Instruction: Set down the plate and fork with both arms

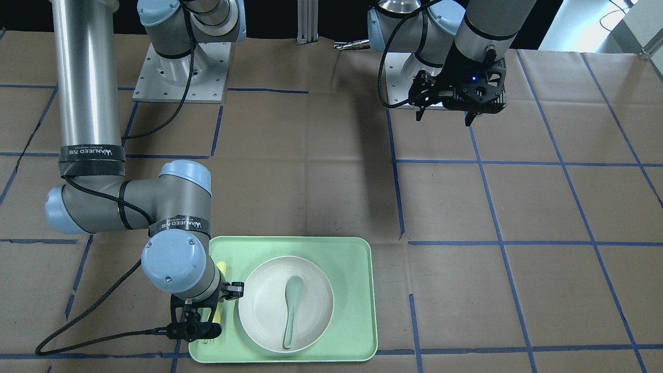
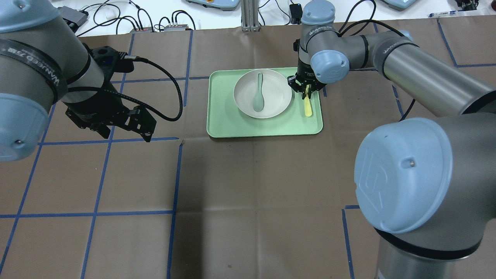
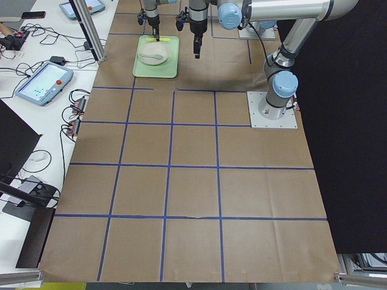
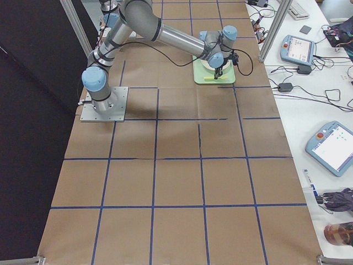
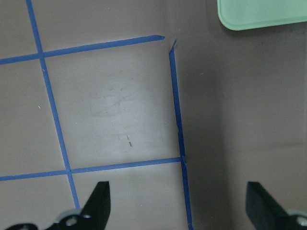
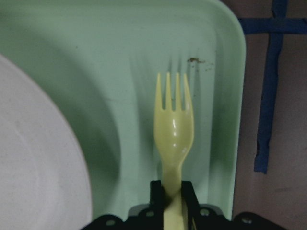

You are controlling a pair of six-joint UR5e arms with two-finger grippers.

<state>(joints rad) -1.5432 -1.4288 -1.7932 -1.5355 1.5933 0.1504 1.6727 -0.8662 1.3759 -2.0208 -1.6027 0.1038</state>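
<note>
The off-white plate sits in the middle of the mint-green tray, with a grey-green spoon lying in it. The pale-yellow fork is over the tray's strip beside the plate, tines pointing away from the wrist camera. My right gripper is shut on the fork's handle, low over the tray; I cannot tell whether the fork touches the tray. My left gripper is open and empty above bare table, away from the tray; it also shows in the overhead view.
The tray's corner shows at the top right of the left wrist view. Blue tape lines grid the brown paper table. Both arm bases stand at the robot's side. Cables and pendants lie beyond the far table edge.
</note>
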